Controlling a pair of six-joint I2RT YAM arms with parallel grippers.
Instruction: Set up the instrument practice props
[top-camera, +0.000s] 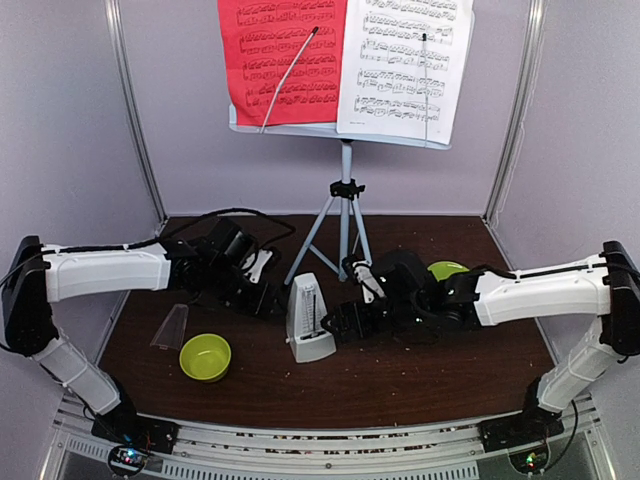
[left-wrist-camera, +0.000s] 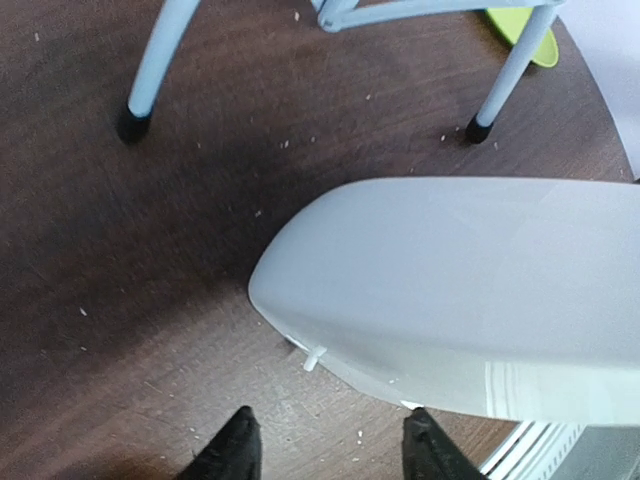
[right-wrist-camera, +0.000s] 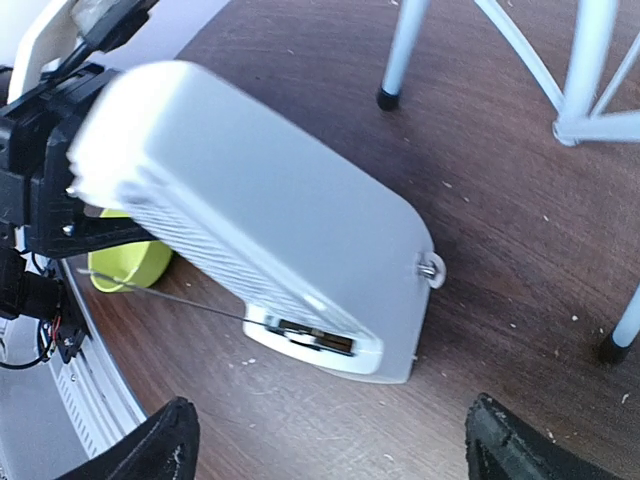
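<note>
The red sheet and the white sheet rest on the pale music stand at the back. The white pyramid metronome stands upright mid-table, uncovered. Its clear cover lies on the table to the left. My left gripper is open just left of the metronome. In the left wrist view the metronome sits just ahead of that gripper. My right gripper is open just right of it. In the right wrist view the metronome lies ahead of that gripper, pendulum rod showing.
A lime-green bowl sits front left, also in the right wrist view. A lime-green plate lies behind my right arm, also in the left wrist view. The tripod legs stand just behind the metronome.
</note>
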